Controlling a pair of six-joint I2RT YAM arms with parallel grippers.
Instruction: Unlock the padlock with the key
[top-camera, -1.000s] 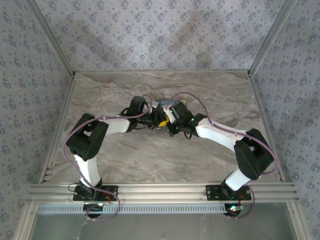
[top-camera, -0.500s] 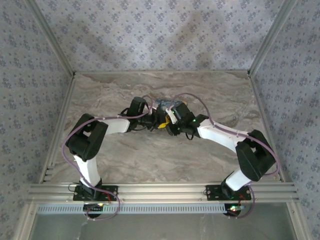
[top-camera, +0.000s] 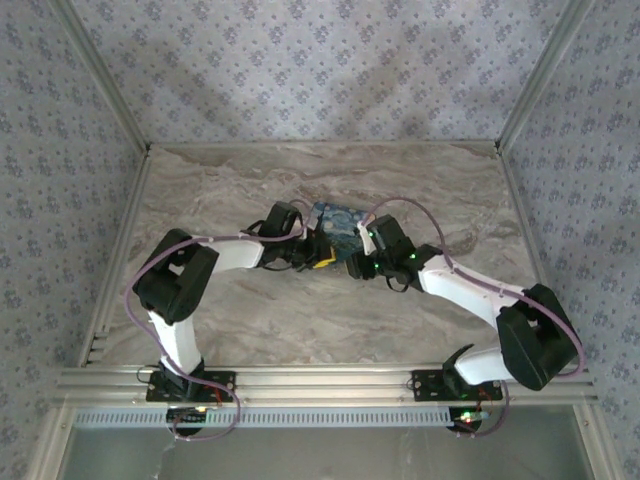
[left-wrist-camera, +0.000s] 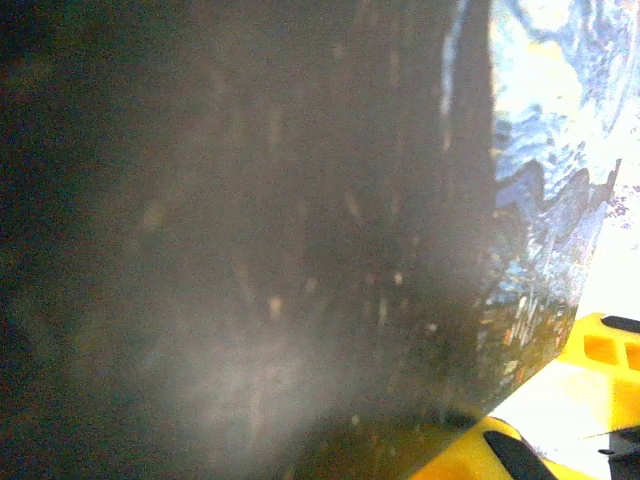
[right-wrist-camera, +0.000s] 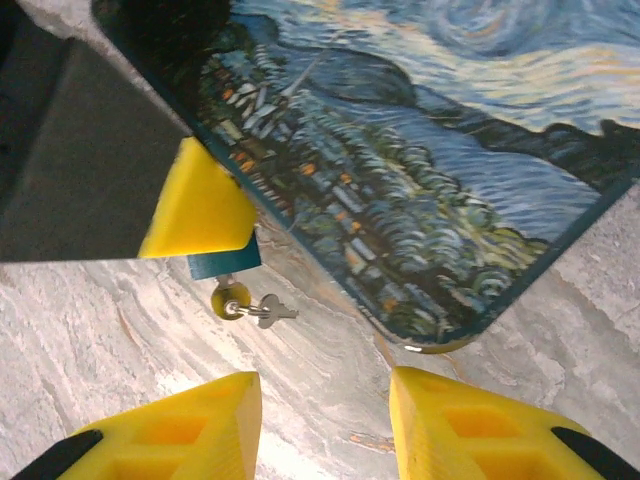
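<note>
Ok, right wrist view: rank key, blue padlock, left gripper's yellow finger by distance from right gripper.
From the right gripper:
1. left gripper's yellow finger, nearest, upper left.
2. key, on the table, ahead-left.
3. blue padlock, just beyond it.

Construction: the left arm (top-camera: 235, 252) and the right arm (top-camera: 460, 285) are each built from white tubular links joined by bulky black joint housings. Each arm stands on a black mounting plate (top-camera: 190, 385).

Cabling: a lilac cable (top-camera: 200, 237) runs along each arm in loose loops.

Indicators: small green lights (top-camera: 375, 268) glow on the right arm's wrist housing.

End effectors: the right claw (right-wrist-camera: 325, 420) has blocky yellow fingers (right-wrist-camera: 200, 430) with rectangular recessed pockets and black inserts. The left claw (left-wrist-camera: 550, 395) carries matching yellow fingers (left-wrist-camera: 600, 350).
</note>
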